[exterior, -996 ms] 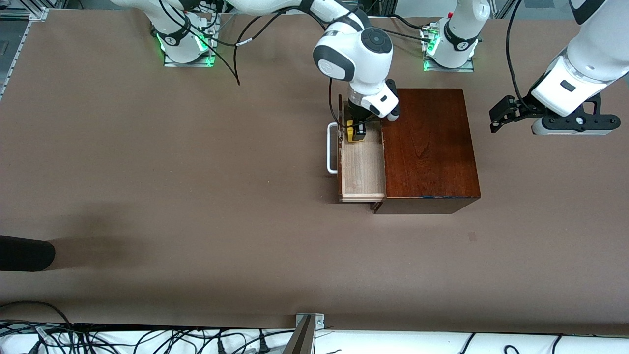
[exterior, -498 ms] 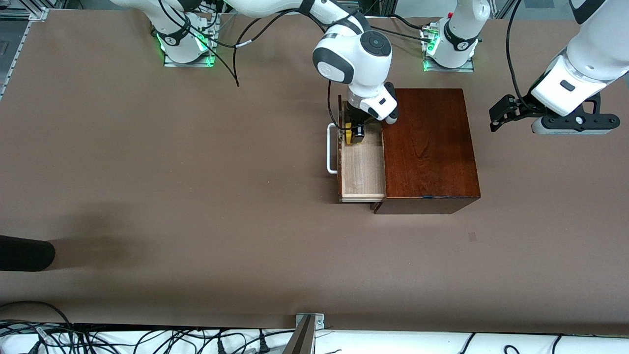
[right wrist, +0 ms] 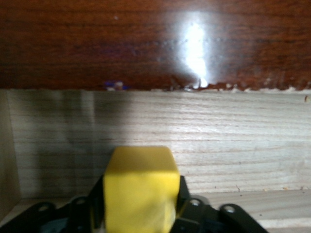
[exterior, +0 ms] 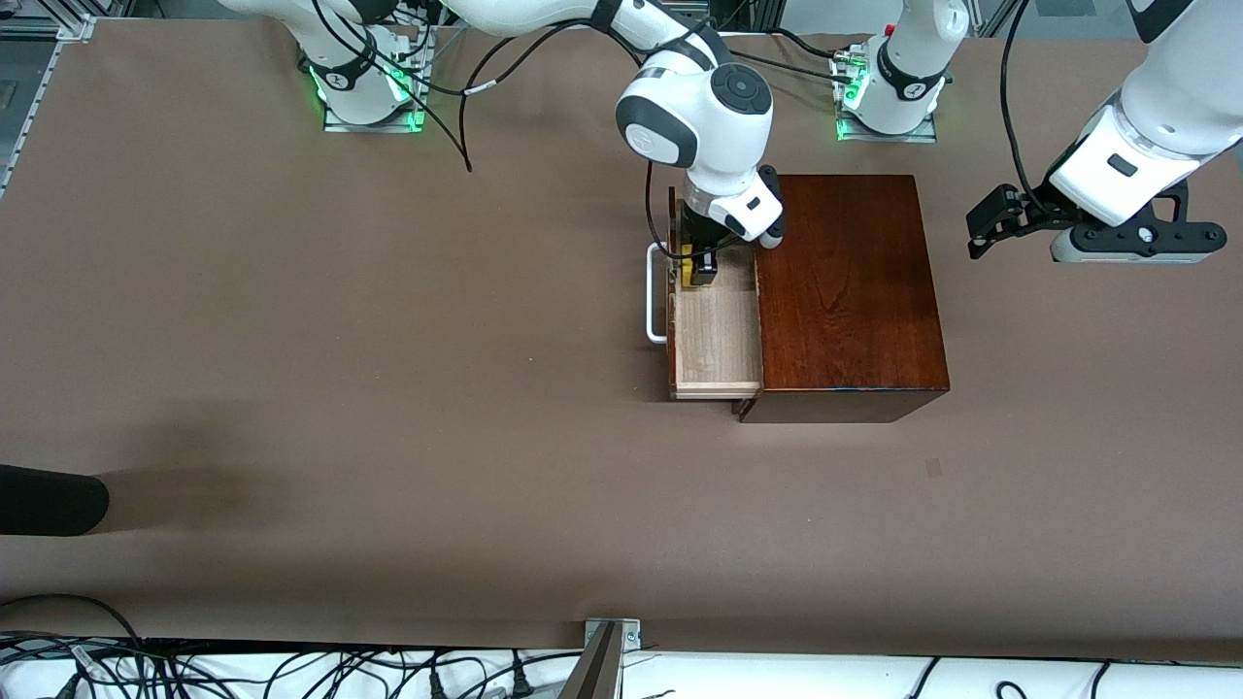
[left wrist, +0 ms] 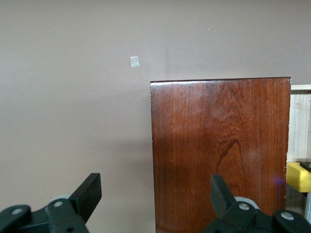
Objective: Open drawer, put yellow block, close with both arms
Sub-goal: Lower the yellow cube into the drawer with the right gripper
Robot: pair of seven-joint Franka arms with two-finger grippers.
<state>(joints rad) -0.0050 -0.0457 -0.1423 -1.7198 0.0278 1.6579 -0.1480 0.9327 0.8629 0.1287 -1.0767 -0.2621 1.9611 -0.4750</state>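
Note:
The drawer (exterior: 717,335) stands pulled out of the dark-brown wooden box (exterior: 845,291), its white bar handle (exterior: 655,294) toward the right arm's end of the table. My right gripper (exterior: 699,269) is shut on the yellow block (exterior: 688,268) and holds it low inside the drawer's end nearest the bases. In the right wrist view the yellow block (right wrist: 141,187) sits between the black fingers over the pale drawer floor (right wrist: 218,141). My left gripper (exterior: 983,236) is open and empty, in the air past the box at the left arm's end. The box (left wrist: 218,145) shows in the left wrist view.
A dark object (exterior: 49,500) lies at the table edge toward the right arm's end. Cables hang along the edge nearest the camera and by the bases. A small pale mark (exterior: 933,468) lies on the table nearer the camera than the box.
My right gripper has shifted a little inside the drawer with the yellow block. The left arm has barely moved.

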